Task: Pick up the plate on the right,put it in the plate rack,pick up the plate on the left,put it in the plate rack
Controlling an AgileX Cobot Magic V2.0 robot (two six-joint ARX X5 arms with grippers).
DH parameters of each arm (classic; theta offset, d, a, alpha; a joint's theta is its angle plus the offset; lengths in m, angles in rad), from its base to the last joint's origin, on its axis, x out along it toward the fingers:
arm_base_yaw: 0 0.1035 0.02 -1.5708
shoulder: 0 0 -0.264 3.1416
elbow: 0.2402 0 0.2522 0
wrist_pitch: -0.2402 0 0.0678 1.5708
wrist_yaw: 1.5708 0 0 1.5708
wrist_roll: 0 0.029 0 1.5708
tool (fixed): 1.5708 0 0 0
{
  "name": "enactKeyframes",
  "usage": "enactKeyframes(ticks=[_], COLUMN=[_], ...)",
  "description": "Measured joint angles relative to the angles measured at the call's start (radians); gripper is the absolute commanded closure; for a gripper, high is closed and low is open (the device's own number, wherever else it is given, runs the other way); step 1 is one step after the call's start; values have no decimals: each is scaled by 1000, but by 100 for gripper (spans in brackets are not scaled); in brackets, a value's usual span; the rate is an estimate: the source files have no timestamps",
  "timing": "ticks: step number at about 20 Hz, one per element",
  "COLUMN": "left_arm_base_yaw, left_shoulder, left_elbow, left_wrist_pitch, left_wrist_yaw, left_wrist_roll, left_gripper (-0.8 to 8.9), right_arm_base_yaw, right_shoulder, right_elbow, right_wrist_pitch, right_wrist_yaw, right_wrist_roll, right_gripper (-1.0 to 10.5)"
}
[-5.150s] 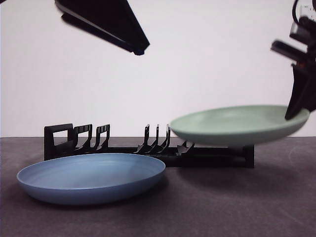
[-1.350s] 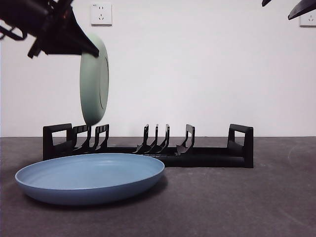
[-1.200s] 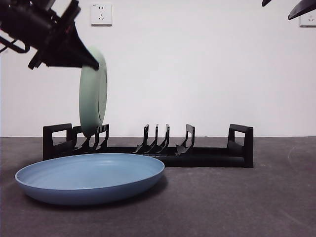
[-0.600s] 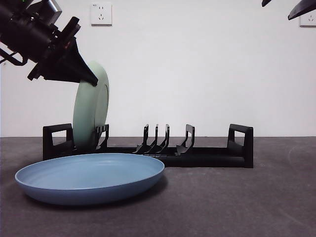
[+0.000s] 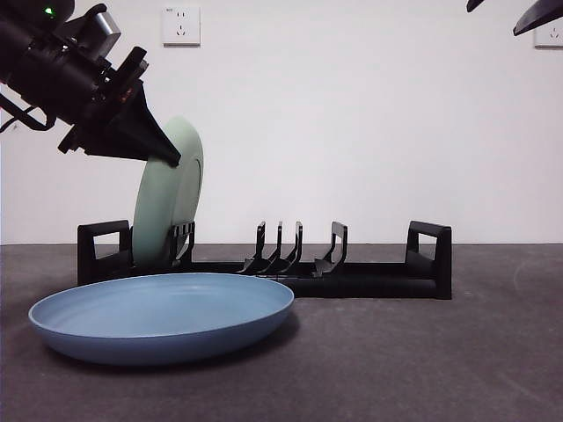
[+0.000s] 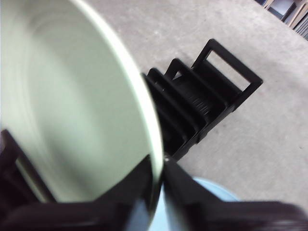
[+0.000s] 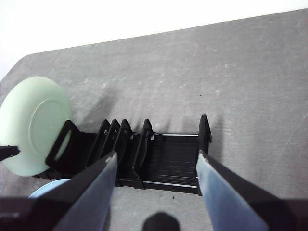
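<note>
A pale green plate (image 5: 167, 207) stands on edge at the left end of the black plate rack (image 5: 369, 280), its lower rim down among the first prongs and its top leaning slightly right. My left gripper (image 5: 171, 158) comes down from the upper left, shut on the plate's top rim. The left wrist view shows both jaws of that gripper (image 6: 156, 166) pinching the green plate (image 6: 72, 110) above the rack (image 6: 202, 101). A blue plate (image 5: 163, 315) lies flat on the table before the rack's left half. My right gripper (image 7: 156, 155) hangs open high over the rack (image 7: 163, 163), holding nothing.
The rack's middle and right prongs (image 5: 281, 251) hold nothing. The right gripper shows only as a black tip (image 5: 537, 13) in the front view's top right corner. Dark grey tabletop (image 5: 422, 360) stretches right of the blue plate. A white wall stands behind.
The left gripper has taken the green plate from the right gripper and stood it up in the rack's left end, and the plate now leans a little. The blue plate stayed put, and the right gripper has opened and risen.
</note>
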Motion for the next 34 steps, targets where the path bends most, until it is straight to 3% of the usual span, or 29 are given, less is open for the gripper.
enactKeyframes(ticks=[2,8,13,15,18,20,28,34], left_arm_base_yaw=[3,5,5,5,4,-23,-327,-529], left_shoulder=[11,6,-103,-181,-312,-410,-600,-612], left_elbow=[0,0,0,14,75,126,243,248], left_wrist_pitch=[-32,-114,-174,-215,-279,-355,-535,-564], left_wrist_yaw=[-23,2,41,42,17,-80,-574,-770], left_wrist_roll=[-1,-2,-3,-3,2,48,266,323], left_gripper=[560,557,554,553,553,553,553,553], right_arm_base_yaw=[0,0,0,0,5,34,248,303], right_shoulder=[0,1,3,13,61,124,467,723], right_elbow=[0,0,0,0,0,0,0,0], right_wrist_pitch=[-1,-7,-8,-8,-34,-50,29,134], right_wrist_yaw=[0,0,-8,-78,-262,-332,-341,-341], right_wrist_roll=[0,0,0,0,2,3,3,23], right_gripper=[667,667,667,667,668,668,669,731])
